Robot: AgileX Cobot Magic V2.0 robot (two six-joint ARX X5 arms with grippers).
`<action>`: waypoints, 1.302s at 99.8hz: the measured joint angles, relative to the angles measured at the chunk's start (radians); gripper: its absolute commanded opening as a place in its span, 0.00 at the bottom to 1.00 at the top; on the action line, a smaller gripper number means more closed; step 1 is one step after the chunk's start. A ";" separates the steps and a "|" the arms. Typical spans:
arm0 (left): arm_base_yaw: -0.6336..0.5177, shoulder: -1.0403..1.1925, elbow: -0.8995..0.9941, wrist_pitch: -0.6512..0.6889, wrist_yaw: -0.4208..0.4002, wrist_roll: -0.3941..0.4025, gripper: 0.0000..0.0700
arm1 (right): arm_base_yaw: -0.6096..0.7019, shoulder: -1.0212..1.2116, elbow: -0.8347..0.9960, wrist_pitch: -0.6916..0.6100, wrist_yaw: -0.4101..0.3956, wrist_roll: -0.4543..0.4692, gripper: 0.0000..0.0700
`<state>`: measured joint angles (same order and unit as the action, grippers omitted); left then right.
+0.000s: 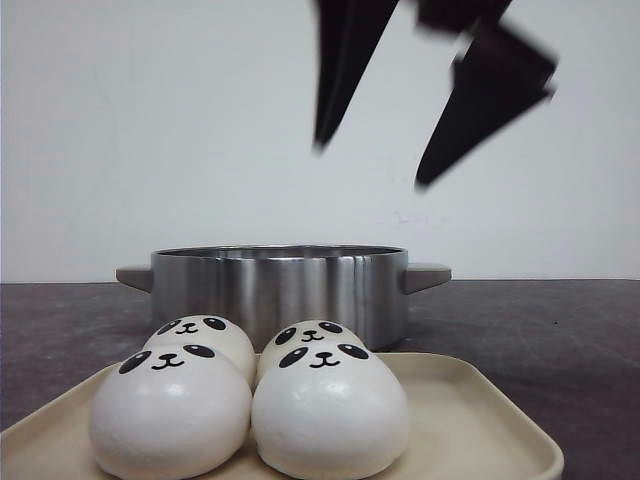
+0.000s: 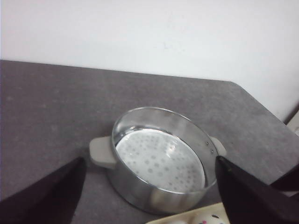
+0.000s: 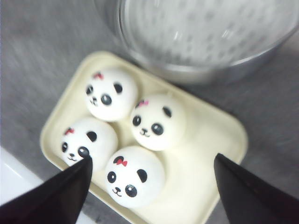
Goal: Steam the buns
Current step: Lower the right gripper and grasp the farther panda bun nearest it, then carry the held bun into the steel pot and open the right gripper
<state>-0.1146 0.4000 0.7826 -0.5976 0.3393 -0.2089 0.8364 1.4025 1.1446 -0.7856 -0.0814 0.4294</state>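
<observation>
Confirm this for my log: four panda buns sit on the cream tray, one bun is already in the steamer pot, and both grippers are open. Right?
Not quite: the steamer pot holds no bun, as the left wrist view shows. All four buns sit on the cream tray, and both the left gripper and right gripper are open.

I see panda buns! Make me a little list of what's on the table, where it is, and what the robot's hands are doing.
buns: four panda buns, grouped on the tray
tray: cream tray, beside the pot
pot: steel steamer pot, no buns inside, perforated plate at the bottom
left gripper: open, facing the pot from the side, holding nothing
right gripper: open, above the buns, holding nothing
</observation>
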 measured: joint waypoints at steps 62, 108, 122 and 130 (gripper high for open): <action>-0.080 0.000 0.000 -0.005 0.000 0.000 0.74 | 0.020 0.336 0.000 0.197 0.003 0.096 0.68; -0.134 0.000 0.000 -0.005 -0.029 0.000 0.73 | 0.020 0.367 0.000 0.201 0.023 0.129 0.00; -0.143 0.000 0.000 -0.005 -0.047 0.000 0.73 | 0.036 0.333 -0.001 0.179 0.027 0.129 0.00; -0.145 0.000 0.000 -0.005 -0.049 0.000 0.73 | 0.071 0.252 0.000 0.163 0.028 0.129 0.00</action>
<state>-0.2600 0.4000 0.7826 -0.6025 0.2905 -0.2089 0.9070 1.6546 1.1442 -0.6224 -0.0536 0.5579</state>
